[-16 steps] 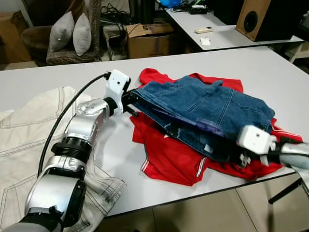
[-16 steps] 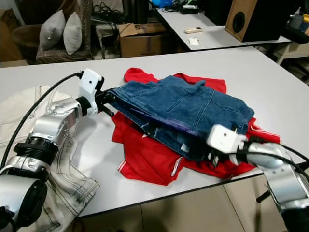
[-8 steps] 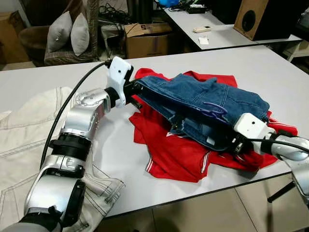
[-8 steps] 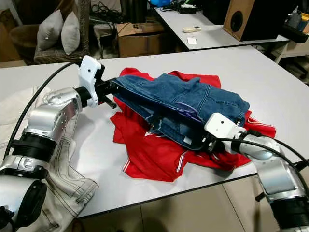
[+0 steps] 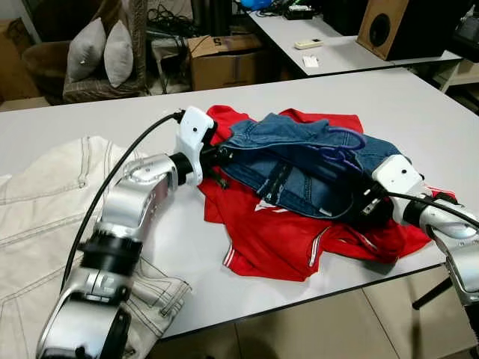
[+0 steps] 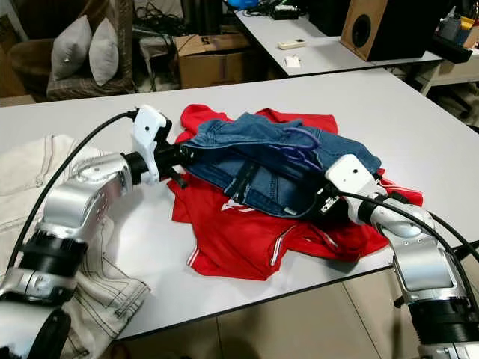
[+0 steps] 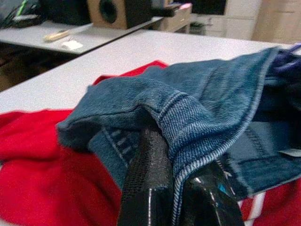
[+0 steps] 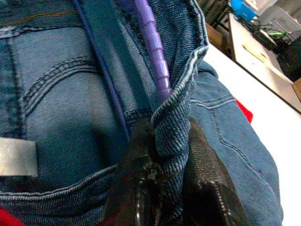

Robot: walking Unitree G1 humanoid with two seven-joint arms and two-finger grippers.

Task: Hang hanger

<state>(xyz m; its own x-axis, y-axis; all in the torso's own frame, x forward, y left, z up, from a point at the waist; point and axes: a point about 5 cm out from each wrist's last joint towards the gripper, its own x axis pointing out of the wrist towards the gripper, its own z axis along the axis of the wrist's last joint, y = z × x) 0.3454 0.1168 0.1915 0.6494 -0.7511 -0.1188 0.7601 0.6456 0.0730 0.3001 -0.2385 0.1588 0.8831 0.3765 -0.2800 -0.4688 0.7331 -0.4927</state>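
On the white table (image 5: 419, 112), a pair of blue jeans (image 5: 299, 176) is lying bunched on top of a red shirt (image 5: 277, 235), and both arms are gripping it. The left gripper (image 5: 223, 155) is sitting at the jeans' 9 o'clock edge; in the left wrist view its two black fingers (image 7: 150, 179) are pinching a folded hem of denim between them, closed tight on the cloth. The right gripper (image 5: 361, 208) is sitting at the jeans' 4 o'clock edge, and in the right wrist view its fingers (image 8: 141, 188) are clamping a rolled seam of the jeans in the same way.

The purple hanger (image 5: 337, 146) is resting on the jeans toward their 2 o'clock side, partly tucked into the folds of the denim; its ribbed bar (image 8: 155, 56) is running just above the seam the right gripper is squeezing, inside the waist opening.

A cream jacket (image 5: 45, 217) is spreading over the table at 9 o'clock from the red shirt, under the left arm and hanging past the near edge. Beyond the table, a cardboard box (image 5: 224, 63) is standing at 12 o'clock, two grey cushions (image 5: 101, 52) are leaning on a chair at 11 o'clock, and a wooden speaker (image 5: 393, 30) is standing on a second table at 2 o'clock.
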